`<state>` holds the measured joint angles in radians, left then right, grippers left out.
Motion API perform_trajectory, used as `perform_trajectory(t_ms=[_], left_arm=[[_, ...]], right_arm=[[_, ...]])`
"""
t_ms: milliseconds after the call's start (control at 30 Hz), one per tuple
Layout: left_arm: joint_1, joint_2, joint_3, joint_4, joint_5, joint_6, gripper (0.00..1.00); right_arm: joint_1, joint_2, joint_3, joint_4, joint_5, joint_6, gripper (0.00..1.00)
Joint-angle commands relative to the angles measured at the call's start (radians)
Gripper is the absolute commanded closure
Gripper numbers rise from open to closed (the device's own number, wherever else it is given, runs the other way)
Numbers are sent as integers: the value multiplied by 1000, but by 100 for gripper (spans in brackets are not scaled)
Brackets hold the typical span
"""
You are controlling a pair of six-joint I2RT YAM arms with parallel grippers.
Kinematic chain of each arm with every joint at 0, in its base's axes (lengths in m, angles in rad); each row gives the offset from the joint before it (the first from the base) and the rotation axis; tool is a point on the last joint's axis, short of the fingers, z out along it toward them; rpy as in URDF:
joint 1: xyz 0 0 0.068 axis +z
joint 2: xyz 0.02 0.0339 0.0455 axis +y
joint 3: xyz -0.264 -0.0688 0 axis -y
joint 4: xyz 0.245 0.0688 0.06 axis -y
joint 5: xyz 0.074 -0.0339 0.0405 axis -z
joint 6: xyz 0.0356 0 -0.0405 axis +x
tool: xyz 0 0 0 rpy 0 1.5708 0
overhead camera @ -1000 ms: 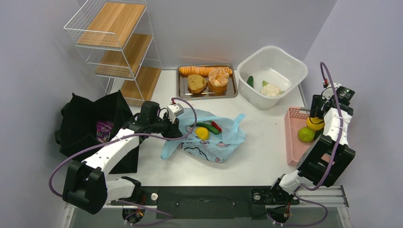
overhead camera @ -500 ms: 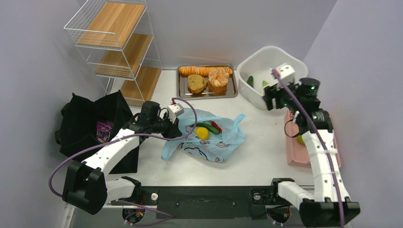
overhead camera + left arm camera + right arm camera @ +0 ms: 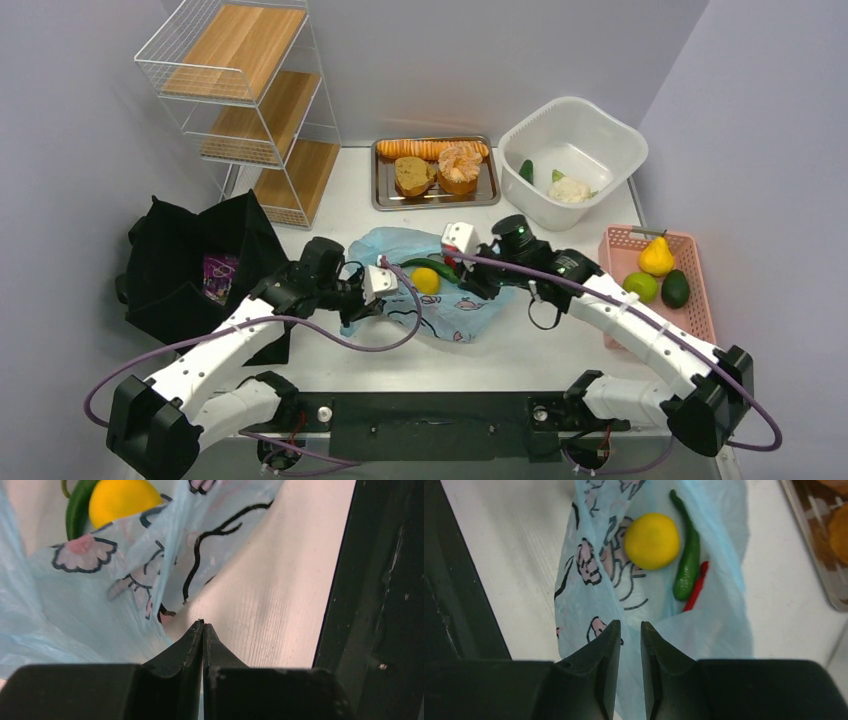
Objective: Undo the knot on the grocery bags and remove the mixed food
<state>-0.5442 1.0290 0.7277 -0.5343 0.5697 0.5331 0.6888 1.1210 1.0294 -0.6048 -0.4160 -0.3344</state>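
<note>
Tabletop [image 3: 520, 350]: white; pale blue bag [image 3: 450, 312] lies open at its middle, lemon [image 3: 426, 281] inside.
Your left gripper [image 3: 203, 625]: jaws pressed together beside the bag.
Your right gripper [image 3: 629, 627]: jaws narrowly parted over it.

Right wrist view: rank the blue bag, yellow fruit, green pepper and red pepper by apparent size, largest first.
1. blue bag
2. yellow fruit and green pepper: too close to rank; the pepper is longer, the fruit bulkier
3. red pepper, partly hidden

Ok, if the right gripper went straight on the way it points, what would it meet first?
Most likely the thin pale blue plastic bag with cartoon print: its film lies just ahead of the right gripper. The round yellow lemon sits further on, though depth is unclear.
</note>
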Motion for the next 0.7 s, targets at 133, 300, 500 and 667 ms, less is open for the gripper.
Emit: perform_trajectory(t_ms=[133, 300, 500, 667], left_arm=[[-27, -21, 1, -198, -35, 305, 100], [-48, -88, -29, -321, -76, 475, 100], [-64, -122, -46, -373, -95, 528, 100], [-65, -114, -37, -360, -95, 488, 100]], right_arm=[[93, 170, -43, 229, 88, -87, 78], [126, 305, -51, 315, 158, -125, 55], [141, 395, -74, 428, 226, -58, 37], [173, 457, -100, 530, 318, -31, 21]])
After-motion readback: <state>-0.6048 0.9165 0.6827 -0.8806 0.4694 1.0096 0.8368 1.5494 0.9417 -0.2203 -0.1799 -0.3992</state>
